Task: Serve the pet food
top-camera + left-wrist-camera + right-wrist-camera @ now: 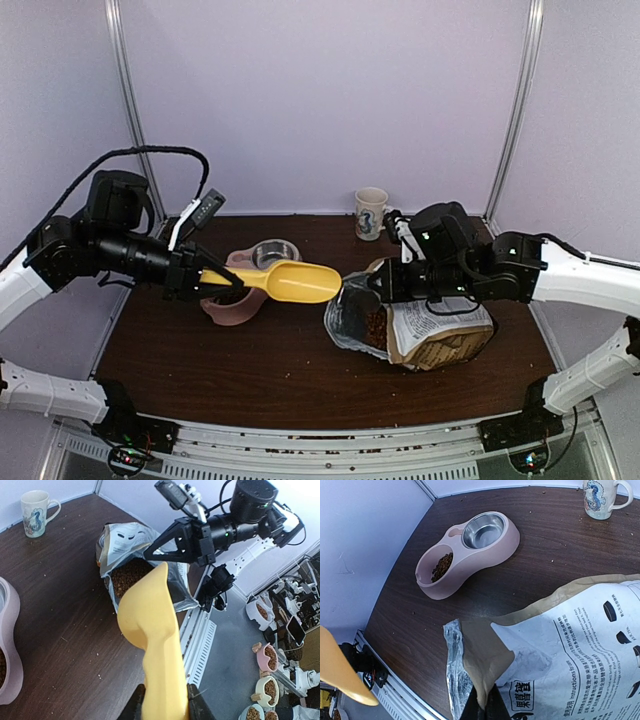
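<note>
Brown surface point(250, 355): L tool point(200, 281) clamps scoop point(297, 283) beside bag point(450, 335), R tool point(373, 287) pinches bag. Next prob. dip into pet food point(131, 576).

**Yellow, pink and reddish-brown**

The plastic scoop point(150, 610) is bright yellow. The dry kibble pellets point(441, 566) are dark reddish-brown. The twin-bowl plastic feeder point(475, 562) is dusty pink, its metal insert point(483, 529) silver. The food bag point(570, 645) is tan and white, black-printed; the ceramic mug point(598, 502) is cream with a blue figure.
</note>
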